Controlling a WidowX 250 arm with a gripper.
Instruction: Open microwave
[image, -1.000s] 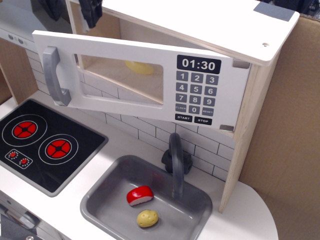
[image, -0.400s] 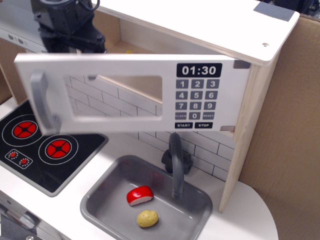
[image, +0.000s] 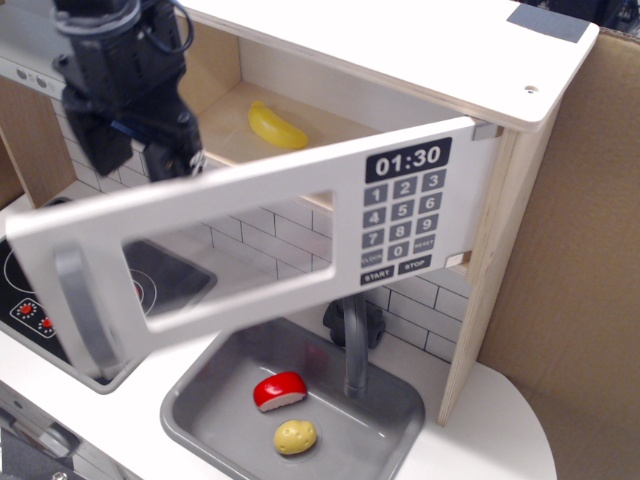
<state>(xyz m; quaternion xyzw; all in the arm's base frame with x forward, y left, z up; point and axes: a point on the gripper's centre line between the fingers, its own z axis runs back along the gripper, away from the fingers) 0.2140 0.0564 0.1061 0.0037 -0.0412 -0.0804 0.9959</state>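
Now note: gripper (image: 165, 150) sits behind microwave (image: 400, 120) door (image: 250, 250) top edge, handle (image: 85, 310) far below-left; jaw state unclear.

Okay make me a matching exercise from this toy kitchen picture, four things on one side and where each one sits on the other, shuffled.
Things:
1. yellow banana
2. red cheese wedge
3. pincer
4. keypad

Places:
A. on the right end of the white door
B. inside the microwave, on its shelf
C. in the grey sink, beside the potato
D. just behind the door's top edge

Pairs: 1-B, 2-C, 3-D, 4-A
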